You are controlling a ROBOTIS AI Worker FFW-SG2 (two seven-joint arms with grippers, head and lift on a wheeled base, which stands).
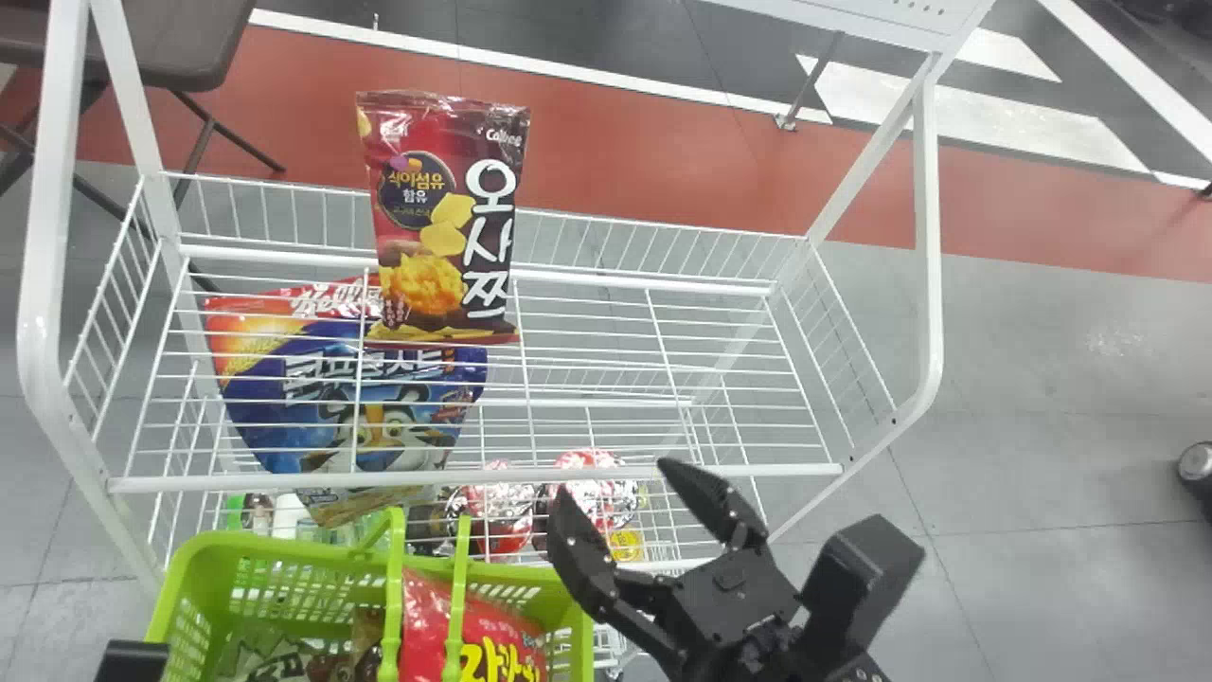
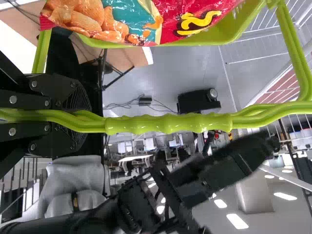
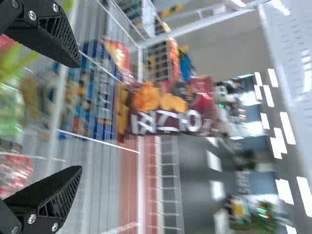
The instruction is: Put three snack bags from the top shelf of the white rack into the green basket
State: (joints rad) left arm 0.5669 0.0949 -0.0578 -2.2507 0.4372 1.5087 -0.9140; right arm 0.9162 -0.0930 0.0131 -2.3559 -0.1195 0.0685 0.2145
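Green basket [image 1: 275,549], snack bags [image 1: 424,625] inside

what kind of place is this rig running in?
Probably an indoor lab or office with a mock shop corner: a white wire rack with a snack bag upright on its top shelf, a white-topped desk in the room behind, and ceiling lights.
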